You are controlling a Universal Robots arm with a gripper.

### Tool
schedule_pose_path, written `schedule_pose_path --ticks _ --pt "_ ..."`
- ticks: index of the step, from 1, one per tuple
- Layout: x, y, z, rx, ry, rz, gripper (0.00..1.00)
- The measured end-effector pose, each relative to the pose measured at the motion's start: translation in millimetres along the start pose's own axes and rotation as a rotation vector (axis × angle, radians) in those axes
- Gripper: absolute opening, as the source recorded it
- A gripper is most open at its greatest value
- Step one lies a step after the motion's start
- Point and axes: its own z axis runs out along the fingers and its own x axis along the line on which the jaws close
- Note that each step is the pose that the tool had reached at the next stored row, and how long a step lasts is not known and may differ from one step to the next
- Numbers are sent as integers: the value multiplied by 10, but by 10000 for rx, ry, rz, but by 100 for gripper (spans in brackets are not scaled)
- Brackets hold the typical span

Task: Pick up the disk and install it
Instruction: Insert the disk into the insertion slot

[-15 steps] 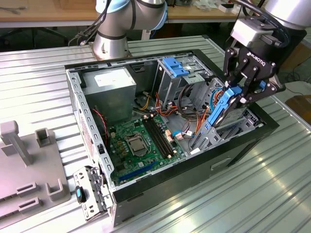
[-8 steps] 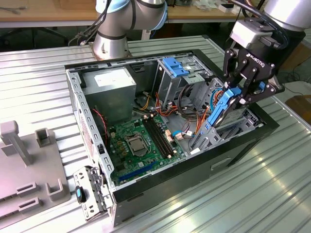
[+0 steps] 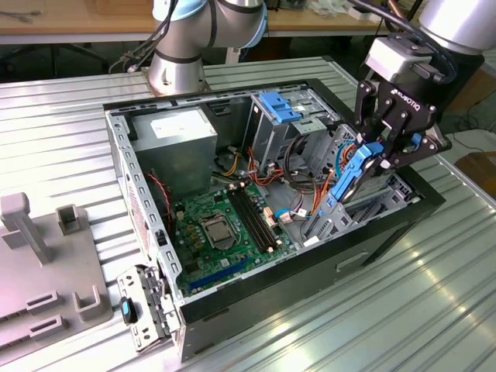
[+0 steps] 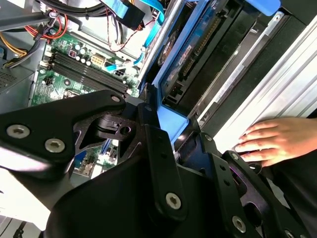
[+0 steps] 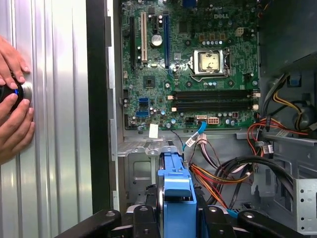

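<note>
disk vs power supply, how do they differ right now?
The disk is slim with blue rails; the power supply is a bulky grey box. The disk hangs tilted, clamped in the gripper; the power supply sits flat in a corner of the case.

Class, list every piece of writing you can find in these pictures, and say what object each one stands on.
On the gripper body: white lettering, a maker's mark, not copied out here.
On the motherboard: a white maker's mark near one edge, not copied out; the tiny component markings are too small to read.
On the power supply: a white label, its print too small to read.
On the disk gripped between the fingers: no readable text.
</note>
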Motion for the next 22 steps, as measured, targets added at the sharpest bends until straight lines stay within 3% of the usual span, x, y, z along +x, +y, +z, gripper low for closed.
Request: schedule_pose_path --ticks 7,8,12,13,18,22 --pt "11 -1 0 0 -3 0 38" --pt "12 0 0 0 -2 0 44" --pt "19 -1 1 0 -8 0 44" --pt "21 -1 1 0 -9 0 43" --pt "21 -16 6 7 -9 -1 12" --pt "14 -183 57 54 -11 1 11"
